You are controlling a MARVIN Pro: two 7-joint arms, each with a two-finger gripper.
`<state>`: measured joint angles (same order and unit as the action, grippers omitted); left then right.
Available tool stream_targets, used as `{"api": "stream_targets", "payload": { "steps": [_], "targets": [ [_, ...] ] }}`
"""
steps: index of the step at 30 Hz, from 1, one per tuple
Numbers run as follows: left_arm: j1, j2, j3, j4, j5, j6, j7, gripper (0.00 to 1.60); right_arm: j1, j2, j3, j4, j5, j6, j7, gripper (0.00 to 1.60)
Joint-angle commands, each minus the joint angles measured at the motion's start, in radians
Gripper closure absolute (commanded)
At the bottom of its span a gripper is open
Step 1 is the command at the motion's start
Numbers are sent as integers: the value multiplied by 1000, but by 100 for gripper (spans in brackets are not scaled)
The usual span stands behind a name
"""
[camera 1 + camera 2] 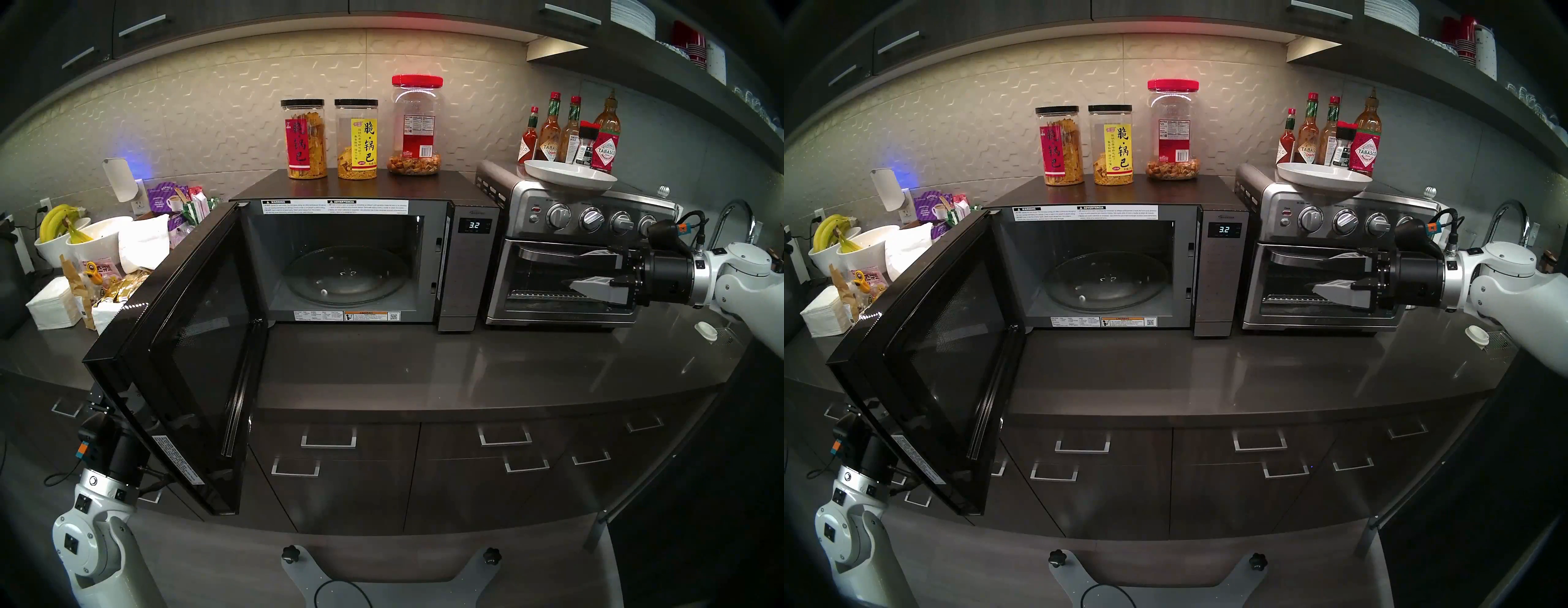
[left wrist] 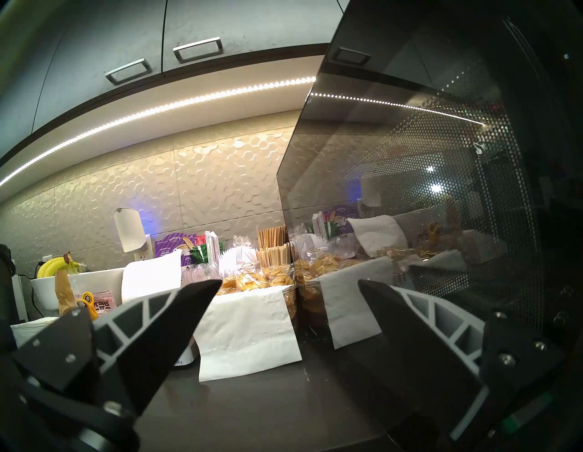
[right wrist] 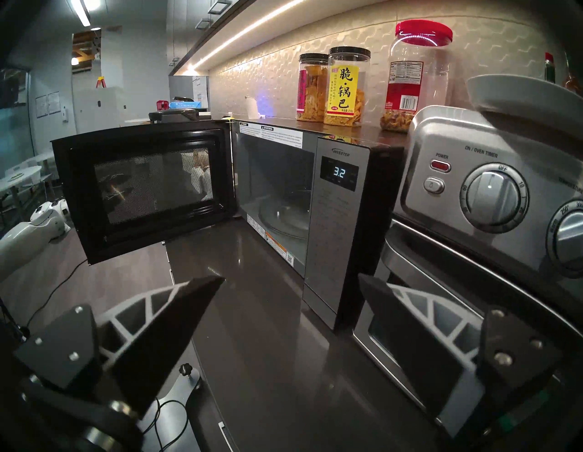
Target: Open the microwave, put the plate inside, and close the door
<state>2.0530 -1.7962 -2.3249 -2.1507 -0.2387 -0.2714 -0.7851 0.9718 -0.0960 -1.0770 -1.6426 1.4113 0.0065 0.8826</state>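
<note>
The microwave (image 1: 469, 271) stands mid-counter with its cavity bare except for the glass turntable (image 1: 343, 276). Its black glass door (image 1: 182, 348) is swung wide open to the left, out past the counter edge. The white plate (image 1: 570, 176) rests on top of the steel toaster oven (image 1: 564, 271), slightly overhanging the knobs. My right gripper (image 1: 578, 271) hovers open and empty before the toaster oven's glass, below the plate (image 3: 523, 94). My left gripper (image 2: 290, 284) is open and empty just behind the door's outer face (image 2: 441, 189), and the door hides it from the head views.
Three snack jars (image 1: 360, 136) stand on the microwave and hot sauce bottles (image 1: 572, 131) stand behind the plate. Bowls with bananas (image 1: 80, 237), napkins and snack packets crowd the left counter. A faucet (image 1: 736, 220) and a small white lid (image 1: 706, 330) are at the right.
</note>
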Motion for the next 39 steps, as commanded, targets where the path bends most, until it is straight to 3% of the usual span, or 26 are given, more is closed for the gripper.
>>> {"api": "stream_targets", "payload": {
  "steps": [1, 7, 17, 39],
  "targets": [
    [3, -2, 0, -21, -2, -2, -2, 0, 77, -4, -14, -4, 9, -7, -10, 0],
    [3, -2, 0, -21, -2, -2, -2, 0, 116, -4, -54, -9, 10, -7, -16, 0],
    [2, -2, 0, -20, -2, -2, -2, 0, 174, -4, -65, -16, 13, 24, -10, 0],
    [3, -2, 0, -21, -2, -2, -2, 0, 291, -4, -8, -19, 17, 237, -46, 0]
  ]
}}
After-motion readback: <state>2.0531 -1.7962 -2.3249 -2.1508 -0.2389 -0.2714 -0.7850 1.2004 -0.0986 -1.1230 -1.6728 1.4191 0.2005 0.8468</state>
